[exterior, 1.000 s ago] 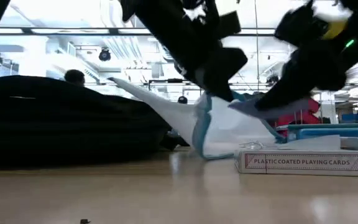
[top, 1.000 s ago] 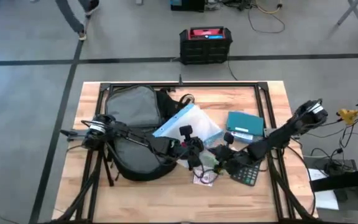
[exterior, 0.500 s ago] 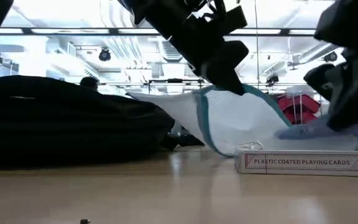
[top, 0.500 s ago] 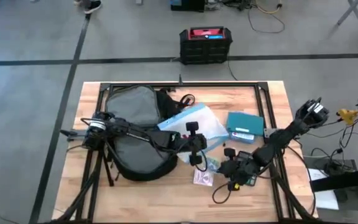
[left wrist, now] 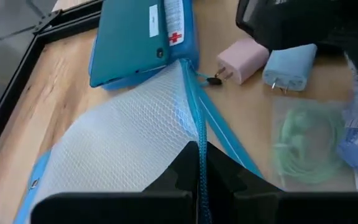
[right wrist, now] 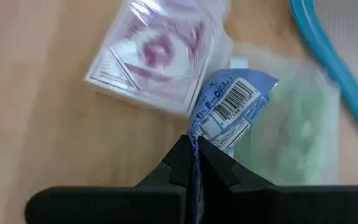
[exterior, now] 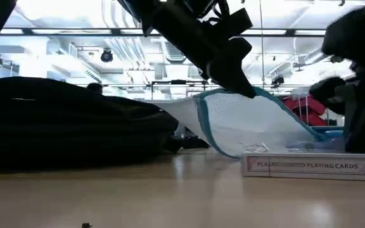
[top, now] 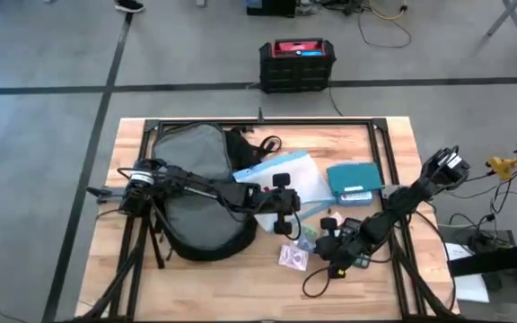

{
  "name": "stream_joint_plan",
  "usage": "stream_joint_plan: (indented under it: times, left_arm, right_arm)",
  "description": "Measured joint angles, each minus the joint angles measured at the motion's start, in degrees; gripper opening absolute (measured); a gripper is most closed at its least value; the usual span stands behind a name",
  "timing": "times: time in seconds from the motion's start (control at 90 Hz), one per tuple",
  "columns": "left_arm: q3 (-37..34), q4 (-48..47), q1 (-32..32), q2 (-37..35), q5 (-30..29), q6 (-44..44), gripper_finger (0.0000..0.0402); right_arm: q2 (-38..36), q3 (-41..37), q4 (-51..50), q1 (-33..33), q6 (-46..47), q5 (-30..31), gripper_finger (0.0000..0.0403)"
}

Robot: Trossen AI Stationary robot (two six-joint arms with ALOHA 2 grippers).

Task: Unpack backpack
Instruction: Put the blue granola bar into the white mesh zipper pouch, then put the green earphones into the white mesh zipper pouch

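Observation:
The black backpack [top: 194, 190] lies flat on the table's left half. My left gripper [top: 284, 203] reaches past it from the left and is shut on a white mesh pouch [top: 281, 175] with a blue zip edge. The pouch [exterior: 246, 126] slopes down from the fingers, its lower part on the table. My right gripper [top: 324, 244] stands near the front edge, shut on a small blue packet [right wrist: 224, 104] with a barcode. That packet lies beside a deck of playing cards [right wrist: 157, 53]. My left gripper pinches the pouch's blue zip edge [left wrist: 197, 148] between its two fingers, coming slantwise down from the table's left. The held edge [exterior: 249, 92] is raised, and the rest of the pouch slopes down to the table. My right gripper pinches one end of the blue packet [right wrist: 197, 134] between its shut fingers. The packet reaches forward from the fingertips, over a clear bag with something green [right wrist: 297, 118]. Whether it is lifted clear, I cannot tell.
A teal first-aid case [top: 353, 179] lies right of the pouch. A pink plug [left wrist: 244, 59], a light blue plug [left wrist: 291, 65] and a bagged green cable [left wrist: 309, 140] lie between the grippers. The card deck [exterior: 309, 166] sits near the front. A black box with a red top [top: 296, 65] stands behind the table.
My left gripper has moved a little toward the table's right edge with the pouch, which now slopes flatter and lies more spread out. My right gripper has carried the blue packet down and toward the near edge, next to the card deck.

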Motion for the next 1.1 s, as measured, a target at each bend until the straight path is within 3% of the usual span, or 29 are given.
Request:
stream_joint_plan:
  times: [0.078, 0.256, 0.433, 0.589, 0.822, 0.944, 1.1]
  left_arm:
    - [0.0, 0.17, 0.35, -0.07, -0.01, 0.64, 0.0]
    - [0.62, 0.14, 0.59, -1.27, -0.05, 2.33, 0.0]
    - [0.68, 1.09, 0.58, -2.77, 4.61, 2.54, 0.0]
    - [0.37, 1.21, 0.58, -2.8, 6.08, 2.01, 0.0]
    - [-0.4, 1.65, 0.95, -2.36, 6.19, 1.49, 0.0]
    - [-0.48, 1.36, 1.08, -2.36, 6.31, 1.28, 0.0]
    - [-0.5, 1.42, 1.24, -2.36, 6.32, 1.01, 0.0]
  right_arm:
    - [-1.61, 0.39, 0.45, 0.02, -2.66, 3.13, 0.0001]
    - [-2.12, 0.39, -0.23, -1.61, -5.51, 19.49, 0.0001]
    - [0.13, 0.35, -0.44, -9.76, -6.06, 21.08, 0.0]
    - [0.93, 0.35, 0.4, -16.31, -7.35, 20.86, 0.0036]
    - [0.63, 0.39, 3.54, -16.73, -10.25, 20.72, 0.0178]
    - [-0.18, 0.39, 1.89, -12.99, -12.21, 12.06, 0.0224]
    - [-0.34, 0.38, 2.05, -8.07, -9.96, 2.85, 0.0239]
